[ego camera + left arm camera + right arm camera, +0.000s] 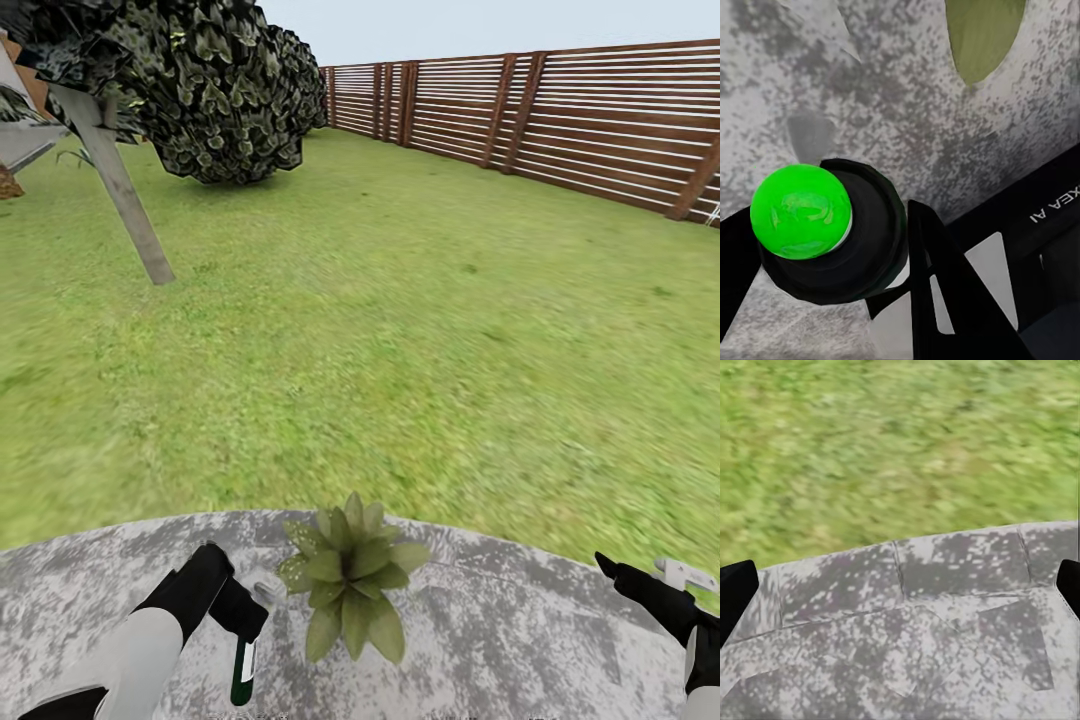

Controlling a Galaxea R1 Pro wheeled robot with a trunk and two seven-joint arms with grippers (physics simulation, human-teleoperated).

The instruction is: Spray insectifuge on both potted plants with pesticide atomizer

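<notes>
One potted plant [348, 578], a low rosette of broad green leaves, sits on the grey stone patio [520, 640] near its far edge. Just left of it my left gripper [238, 612] is shut on the pesticide atomizer [243, 675], a slender dark-green bottle with a white stripe that hangs downward over the patio. In the left wrist view the atomizer [801, 211] shows end-on with a bright green tip between the black fingers [937, 262], and a leaf [982, 34] lies beyond. My right gripper [640, 585] hovers open over the patio's right side, its fingertips [735, 592] wide apart.
Green lawn [400, 330] stretches from the patio to a brown slatted fence [560, 110] at the back and right. A dark leafy tree [220, 90] and a leaning grey trunk [125, 200] stand at the far left.
</notes>
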